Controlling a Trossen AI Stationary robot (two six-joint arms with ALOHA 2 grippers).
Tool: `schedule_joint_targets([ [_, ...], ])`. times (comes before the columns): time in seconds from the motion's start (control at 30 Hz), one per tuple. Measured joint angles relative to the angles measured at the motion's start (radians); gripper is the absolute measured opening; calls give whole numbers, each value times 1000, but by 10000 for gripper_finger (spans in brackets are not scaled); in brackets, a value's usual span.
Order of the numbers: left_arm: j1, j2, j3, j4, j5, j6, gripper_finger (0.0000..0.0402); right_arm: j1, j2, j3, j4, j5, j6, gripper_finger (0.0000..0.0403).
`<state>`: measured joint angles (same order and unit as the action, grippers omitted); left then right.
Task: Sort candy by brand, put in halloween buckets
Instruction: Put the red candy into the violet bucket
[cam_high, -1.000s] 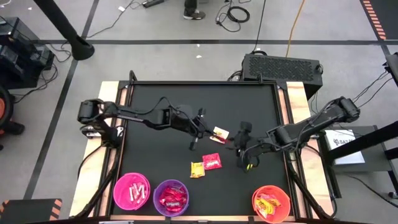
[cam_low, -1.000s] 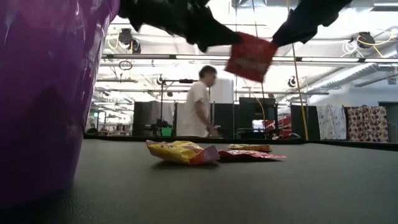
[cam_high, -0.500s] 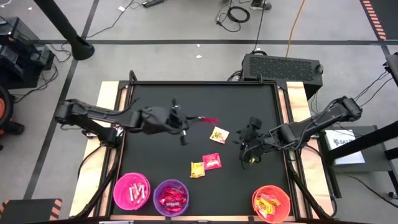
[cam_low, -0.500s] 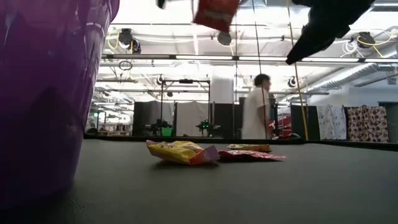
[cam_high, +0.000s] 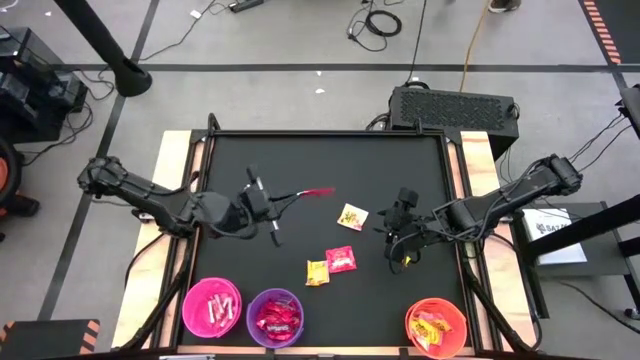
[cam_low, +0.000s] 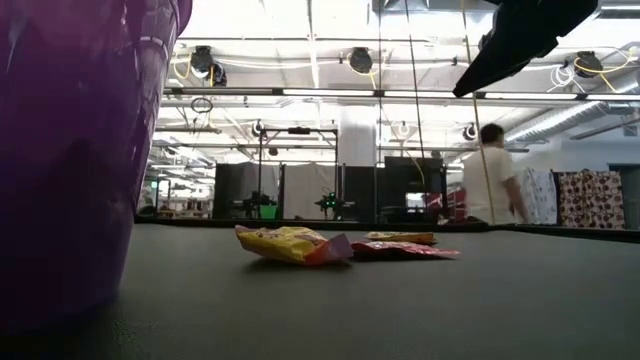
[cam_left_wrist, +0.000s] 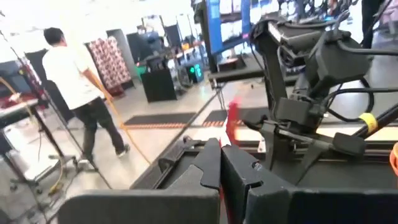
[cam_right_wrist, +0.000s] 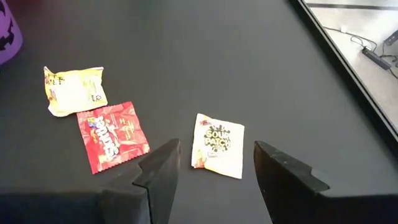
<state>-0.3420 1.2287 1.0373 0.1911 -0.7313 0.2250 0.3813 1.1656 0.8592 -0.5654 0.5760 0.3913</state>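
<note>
My left gripper (cam_high: 298, 194) is above the table's left middle, shut on a red candy packet (cam_high: 318, 191), which also shows edge-on in the left wrist view (cam_left_wrist: 233, 121). My right gripper (cam_right_wrist: 214, 177) hangs open above a white-and-yellow candy packet (cam_right_wrist: 217, 144) right of the table's middle (cam_high: 350, 216). A red packet (cam_high: 341, 260) and a yellow packet (cam_high: 317, 272) lie flat nearer the front. The pink bucket (cam_high: 212, 307), purple bucket (cam_high: 275, 316) and orange bucket (cam_high: 437, 327) stand along the near edge with candy inside. My left gripper pinches the red packet by one end (cam_left_wrist: 227, 144) between its two shut fingers. The fingers lie level, pointing toward the table's right side. The packet sticks out beyond the fingertips on edge, lifted clear of the table.
The purple bucket's wall (cam_low: 70, 150) fills the low view's left. A black box (cam_high: 455, 105) sits beyond the table's far right corner. Bare black tabletop (cam_high: 330, 160) lies toward the far edge. A person (cam_low: 492, 185) walks in the room behind.
My left gripper has risen and drawn back toward the table's left edge, tipping up to level, and has carried the red packet up and away from my right gripper. In the low view the packet has left through the picture's top.
</note>
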Motion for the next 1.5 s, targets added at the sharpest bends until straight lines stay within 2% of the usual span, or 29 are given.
schedule_joint_targets([
  [0.2, 14, -67, -82, 50, 1, 20, 0, 0, 0, 0, 3, 0, -11, 196],
  [0.37, 21, -112, -109, 51, 45, 19, 0, 0, 0, 0, 16, 0, -11, 196],
  [0.43, 19, -125, -109, 6, 75, 64, 0, 0, 0, 0, 16, 0, -11, 196],
  [0.67, -9, -118, -110, -195, 190, 390, 0, 0, 0, 0, 16, 0, -11, 196],
  [0.9, -92, -84, -110, -238, 156, 919, 0, 0, 0, 0, 16, 0, -11, 196],
  [1.0, -127, -70, -110, -221, 106, 1037, 0, 0, 0, 0, 16, 0, -15, 196],
  [1.1, -153, -70, -110, -208, 60, 1094, 0, 0, 0, 0, 16, 0, -15, 196],
  [1.17, -159, -69, -110, -178, 36, 1062, 0, 0, 0, 0, 15, 0, -15, 196],
  [1.23, -158, -69, -110, -107, -14, 918, 0, 0, 0, 0, 15, 0, -15, 196],
  [1.37, -158, -70, -110, -21, -129, 485, 0, 0, 0, 0, 15, -1, -15, 196],
  [1.5, -163, -73, -110, -28, -145, 38, 0, 0, 0, 0, 15, -1, -15, 196],
])
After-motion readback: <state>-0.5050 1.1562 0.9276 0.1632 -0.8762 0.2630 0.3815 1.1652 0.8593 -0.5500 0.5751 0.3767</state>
